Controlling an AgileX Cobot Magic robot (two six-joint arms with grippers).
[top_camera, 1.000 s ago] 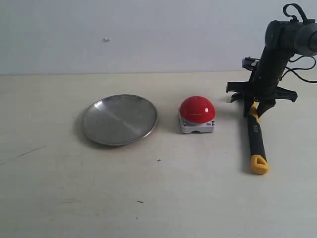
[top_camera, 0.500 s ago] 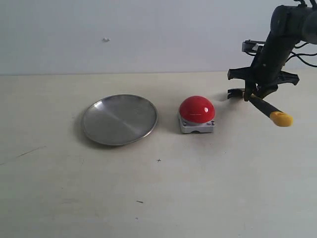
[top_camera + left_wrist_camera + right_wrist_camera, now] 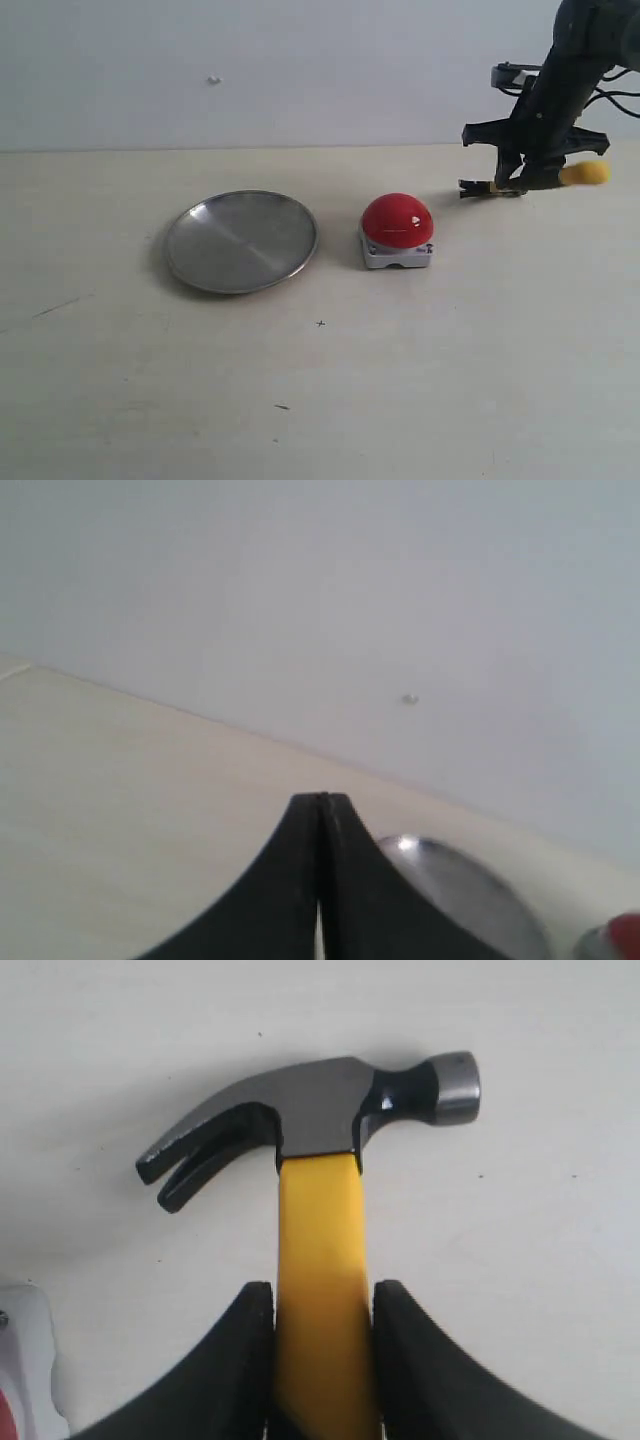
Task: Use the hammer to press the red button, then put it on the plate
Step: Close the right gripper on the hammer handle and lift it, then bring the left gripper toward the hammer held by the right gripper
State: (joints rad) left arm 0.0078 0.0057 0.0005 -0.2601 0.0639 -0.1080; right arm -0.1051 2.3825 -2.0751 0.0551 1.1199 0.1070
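Hammer [image 3: 316, 1222] gripped by right tool [image 3: 320, 1298] — far right | red button [image 3: 398, 220] apart from plate [image 3: 242, 241]

On the worktop [image 3: 400, 380], the plate [image 3: 242, 241] sat left of centre. The button [image 3: 398, 232] stood to its right, near but apart. Behind and to the right of the button, the hammer [image 3: 585, 173] was gripped between the fingers of the right end effector [image 3: 530, 168], head toward the button and handle end pointing right.
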